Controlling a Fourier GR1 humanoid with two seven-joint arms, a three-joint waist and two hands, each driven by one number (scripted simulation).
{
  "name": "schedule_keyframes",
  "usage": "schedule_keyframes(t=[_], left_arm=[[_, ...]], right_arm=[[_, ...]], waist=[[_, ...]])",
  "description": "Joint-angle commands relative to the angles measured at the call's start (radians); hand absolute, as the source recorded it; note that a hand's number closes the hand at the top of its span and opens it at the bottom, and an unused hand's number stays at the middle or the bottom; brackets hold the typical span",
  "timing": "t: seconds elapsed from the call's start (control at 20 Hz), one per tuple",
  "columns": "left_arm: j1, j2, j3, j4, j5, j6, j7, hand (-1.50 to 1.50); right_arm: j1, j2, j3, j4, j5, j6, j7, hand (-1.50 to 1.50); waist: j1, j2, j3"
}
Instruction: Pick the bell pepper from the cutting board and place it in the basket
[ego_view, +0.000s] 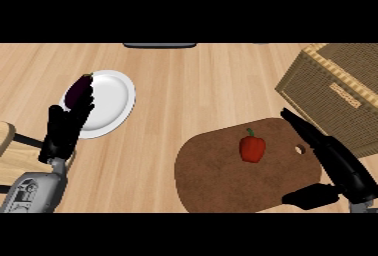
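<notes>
So the shiny red bell pepper (252, 148) is sitting upright, green stem up, on the dark brown rounded wooden cutting board (229, 185), up in its top right part, just left of the little hole in the board. Nothing's touching it. The black right hand (344, 169) hangs over the board's right edge, just beside the pepper but clearly apart from it. Its fingers (303, 127) are stretched out long and straight, pointing up-left, with the thumb sticking out low over the board's bottom right corner, so it's wide open and holding nothing. Right behind that hand is the tan woven wicker basket (336, 87), a boxy thing at the far right of the light wood table (199, 90), close by the board's top right edge. Way over on the left is a round white plate (114, 100) with a dark purple eggplant (77, 89) lying along its left side. The left hand (63, 131) rests there, fingers straight up and relaxed, tips overlapping the eggplant's lower end; can't tell if they touch.
</notes>
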Motion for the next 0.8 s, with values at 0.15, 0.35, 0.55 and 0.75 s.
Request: schedule_keyframes(t=[0.15, 0.35, 0.55, 0.75], left_arm=[[0.042, -0.040, 0.004, -0.012, -0.050, -0.006, -0.022, 0.00], [0.029, -0.013, 0.043, -0.072, -0.048, -0.046, 0.024, 0.00], [-0.039, -0.063, 0.045, 0.010, -0.067, -0.030, 0.013, 0.00], [0.039, -0.091, 0.034, -0.062, -0.097, -0.036, 0.013, 0.00]], right_arm=[[-0.017, 0.065, -0.044, 0.178, 0.085, -0.009, -0.168, -1.50], [-0.092, 0.132, -0.052, 0.208, 0.124, 0.010, -0.120, -1.50], [-0.066, 0.205, 0.000, 0.258, 0.197, -0.036, -0.157, -1.50], [-0.093, 0.229, -0.039, 0.271, 0.233, -0.017, -0.168, -1.50]], waist=[[0.000, 0.000, 0.000], [0.001, -0.001, 0.000], [-0.001, 0.000, 0.000], [0.000, 0.000, 0.000]])
